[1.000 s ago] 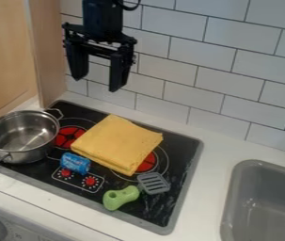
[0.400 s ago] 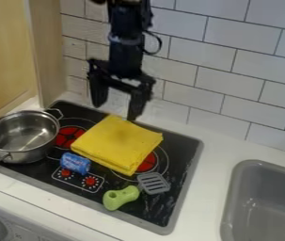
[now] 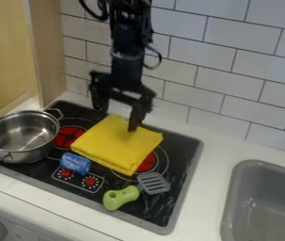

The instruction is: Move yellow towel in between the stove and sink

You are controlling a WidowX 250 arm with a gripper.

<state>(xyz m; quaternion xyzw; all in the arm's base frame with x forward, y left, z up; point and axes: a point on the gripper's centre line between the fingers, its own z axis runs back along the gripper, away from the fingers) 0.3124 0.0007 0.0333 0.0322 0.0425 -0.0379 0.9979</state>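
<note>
Over stove's back part, we see black gripper point(image 3: 115, 114), fingers spread apart, one tip at folded yellow towel point(image 3: 116, 146). Towel lies on black stove point(image 3: 181, 162), not in strip between stove and sink. Just beside towel, we find small blue can point(image 3: 75, 163) and slotted spatula point(image 3: 153, 183) with green handle point(image 3: 121, 197); at stove's left, metal pot point(image 3: 22, 136); across white counter point(image 3: 210, 155), gray sink point(image 3: 231, 188).

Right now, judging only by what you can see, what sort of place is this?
Probably a toy or mock kitchen: there is a stove with red burner rings, a grey sink set in the counter, and a metal pot.
</note>
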